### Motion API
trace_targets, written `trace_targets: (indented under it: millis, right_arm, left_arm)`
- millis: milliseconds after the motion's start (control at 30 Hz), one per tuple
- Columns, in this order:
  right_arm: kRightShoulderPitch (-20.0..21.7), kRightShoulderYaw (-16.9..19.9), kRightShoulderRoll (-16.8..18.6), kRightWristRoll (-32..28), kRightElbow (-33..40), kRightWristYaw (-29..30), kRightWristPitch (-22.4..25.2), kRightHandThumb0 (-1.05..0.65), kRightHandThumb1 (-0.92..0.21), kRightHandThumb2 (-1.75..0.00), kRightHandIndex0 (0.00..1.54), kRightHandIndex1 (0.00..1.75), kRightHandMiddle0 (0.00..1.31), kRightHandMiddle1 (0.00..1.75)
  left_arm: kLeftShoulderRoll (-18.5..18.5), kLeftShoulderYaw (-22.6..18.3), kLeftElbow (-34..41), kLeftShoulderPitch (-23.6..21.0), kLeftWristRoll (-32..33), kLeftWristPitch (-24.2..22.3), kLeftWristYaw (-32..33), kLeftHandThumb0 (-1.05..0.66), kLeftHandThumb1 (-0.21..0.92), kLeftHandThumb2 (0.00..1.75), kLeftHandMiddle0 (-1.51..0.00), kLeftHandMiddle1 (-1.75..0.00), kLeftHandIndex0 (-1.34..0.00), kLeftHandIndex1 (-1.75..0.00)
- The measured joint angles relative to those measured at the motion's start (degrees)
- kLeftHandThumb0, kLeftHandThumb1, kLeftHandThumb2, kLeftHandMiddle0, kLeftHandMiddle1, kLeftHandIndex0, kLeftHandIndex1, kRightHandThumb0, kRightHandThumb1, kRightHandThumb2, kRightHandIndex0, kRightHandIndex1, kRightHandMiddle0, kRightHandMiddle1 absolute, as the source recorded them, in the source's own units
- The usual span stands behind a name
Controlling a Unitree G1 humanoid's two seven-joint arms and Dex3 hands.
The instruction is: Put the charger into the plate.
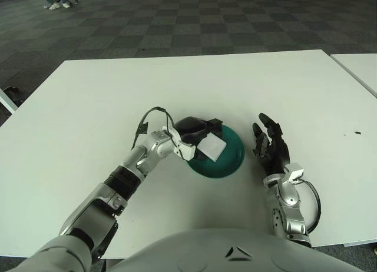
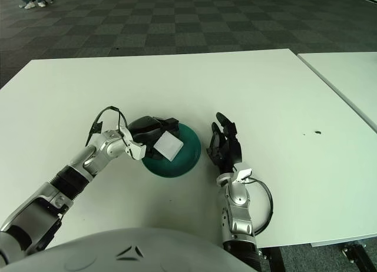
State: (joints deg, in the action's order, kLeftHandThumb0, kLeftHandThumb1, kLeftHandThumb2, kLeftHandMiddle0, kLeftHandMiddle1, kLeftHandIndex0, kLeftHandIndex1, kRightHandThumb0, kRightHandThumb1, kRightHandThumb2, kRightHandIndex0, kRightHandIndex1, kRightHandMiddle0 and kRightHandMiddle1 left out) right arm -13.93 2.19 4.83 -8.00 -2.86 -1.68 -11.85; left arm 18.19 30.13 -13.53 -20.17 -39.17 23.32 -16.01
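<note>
Just over the left part of the plate, the left hand has its dark fingers closed around the charger, a flat white square block held tilted above the dish's hollow. Whether the charger touches the plate cannot be told, and the fingers leave its upper edge in view. The plate is round, smooth and teal, sitting on the plain white surface. Beside its right rim, the right hand shows black fingers spread, holding nothing.
</note>
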Motion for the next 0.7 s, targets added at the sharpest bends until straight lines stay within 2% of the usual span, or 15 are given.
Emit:
trace_targets:
  millis: [33, 133, 233, 333, 433, 700]
  right_arm:
    - [0.1, 0.1, 0.0, -0.2, -0.2, -0.1, 0.0, -0.68, -0.92, -0.78, 0.27, 0.01, 0.0, 0.67]
    - [0.7, 0.4, 0.0, -0.5, -0.7, -0.3, 0.0, -0.67, -0.92, -0.77, 0.28, 0.01, 0.0, 0.66]
    - [1.4, 0.6, 0.0, -0.6, -1.2, -0.7, 0.1, -0.67, -0.92, -0.76, 0.29, 0.02, 0.0, 0.64]
    - [1.8, 0.7, 0.0, -0.7, -1.4, -0.9, 0.3, -0.67, -0.92, -0.75, 0.3, 0.02, 0.0, 0.63]
    - [2.0, 1.0, -0.1, -0.8, -1.5, -1.2, 0.5, -0.68, -0.92, -0.75, 0.31, 0.02, 0.0, 0.62]
    - [3.1, 1.5, -0.4, -1.1, -1.6, -1.2, 2.5, -0.71, -0.92, -0.76, 0.3, 0.01, 0.0, 0.63]
  left_arm:
    - [0.1, 0.0, 0.0, 0.0, 0.0, 0.1, 0.0, -0.95, 0.92, 0.54, -0.31, -0.79, -0.14, -1.11]
    - [0.6, 0.1, 0.1, -0.1, 0.1, 0.8, -0.5, -1.0, 0.92, 0.49, -0.27, -0.53, -0.07, -1.06]
    - [1.5, 0.1, 0.3, -0.3, 0.4, 1.9, -1.7, -1.03, 0.92, 0.47, -0.26, -0.42, -0.04, -1.04]
    - [2.4, 0.2, 0.6, -0.5, 0.8, 2.6, -3.4, -1.04, 0.92, 0.48, -0.24, -0.25, -0.01, -0.91]
    - [3.3, 0.3, 1.2, -0.9, 1.2, 3.0, -5.6, -1.05, 0.92, 0.52, -0.19, -0.1, 0.0, -0.66]
    - [4.4, 0.2, 1.9, -1.7, 3.1, 3.0, -9.7, -1.05, 0.92, 0.59, -0.09, -0.01, 0.0, -0.35]
